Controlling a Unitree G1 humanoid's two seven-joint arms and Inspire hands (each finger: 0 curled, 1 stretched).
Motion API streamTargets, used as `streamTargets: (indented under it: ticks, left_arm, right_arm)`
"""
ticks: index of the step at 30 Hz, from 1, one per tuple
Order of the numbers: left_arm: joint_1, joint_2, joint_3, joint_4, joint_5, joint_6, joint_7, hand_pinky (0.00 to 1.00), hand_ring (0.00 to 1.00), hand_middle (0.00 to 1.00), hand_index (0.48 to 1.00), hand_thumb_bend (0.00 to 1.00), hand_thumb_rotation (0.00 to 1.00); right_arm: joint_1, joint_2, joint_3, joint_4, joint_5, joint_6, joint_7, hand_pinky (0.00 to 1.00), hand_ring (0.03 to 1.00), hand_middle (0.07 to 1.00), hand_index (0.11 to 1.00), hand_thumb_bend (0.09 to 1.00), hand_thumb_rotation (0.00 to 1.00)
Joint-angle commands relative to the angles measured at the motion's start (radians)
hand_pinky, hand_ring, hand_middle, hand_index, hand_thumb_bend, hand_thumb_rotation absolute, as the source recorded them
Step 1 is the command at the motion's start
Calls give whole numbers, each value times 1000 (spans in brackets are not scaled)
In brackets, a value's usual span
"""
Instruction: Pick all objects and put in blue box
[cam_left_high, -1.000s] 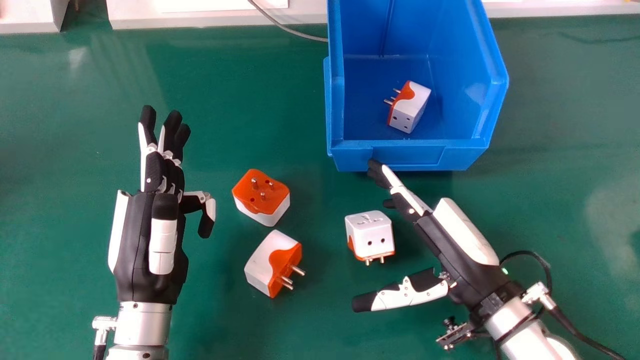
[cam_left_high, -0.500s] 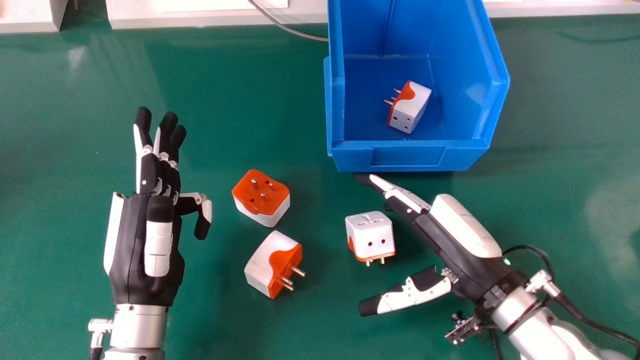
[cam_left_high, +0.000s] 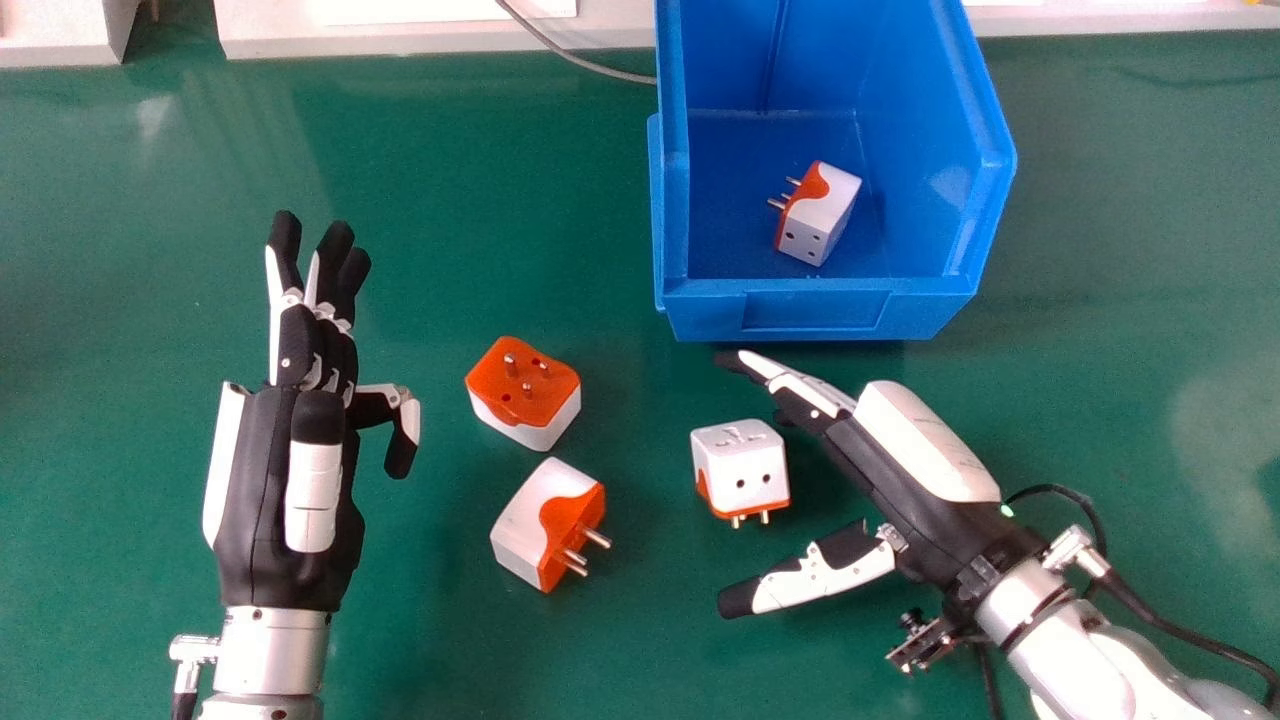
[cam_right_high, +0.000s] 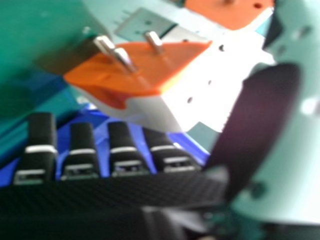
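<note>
From where I stand, the head view gives me part of the green desk (cam_left_high: 420, 150), with one adapter (cam_left_high: 825, 205) inside the blue box (cam_left_high: 815, 310) and three more in front of it. The right hand (cam_left_high: 925, 500) is released, its fingers straight and thumb spread, with the nearest adapter (cam_left_high: 740, 470) between them; whether they touch it I can't tell. That view shows me this adapter's socket top and two prong tips; the right hand view shows its orange face and three metal prongs (cam_right_high: 125, 59). The orange-faced adapter (cam_left_high: 523, 385) and the tilted adapter (cam_left_high: 548, 525) sit between the hands. The left hand (cam_left_high: 290, 500) is relaxed, holding nothing.

The head view's top edge cuts off the box's far end. In the right hand view, glare washes out the white side, and another orange face (cam_right_high: 225, 11) is cut off; whose, I can't tell.
</note>
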Motion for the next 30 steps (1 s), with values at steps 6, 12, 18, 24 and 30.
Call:
streamTargets:
  ticks: [6,12,18,24,30]
  left_arm:
    - [9,0,-2,-27,-6,-9,-3,0,1000,1000,991,1000,926]
    - [17,4,-2,-36,-8,-3,-5,0,1000,1000,991,1000,926]
    - [16,1,-3,-36,-6,0,-5,0,1000,1000,991,1000,925]
    - [15,-1,-4,-37,-8,1,-5,0,1000,1000,990,1000,924]
    - [11,0,-3,-29,-7,2,-6,0,1000,1000,990,1000,924]
  right_arm:
    - [-18,0,29,18,-19,81,-21,780,878,893,902,1000,359]
    - [-28,-5,65,10,-54,106,-96,776,869,884,884,1000,345]
    - [-26,-2,72,11,-47,94,-141,702,782,808,810,972,236]
    - [-22,-7,78,8,-55,59,-213,615,678,693,696,840,121]
    - [-29,-7,97,16,-80,49,-273,583,626,655,660,776,97]
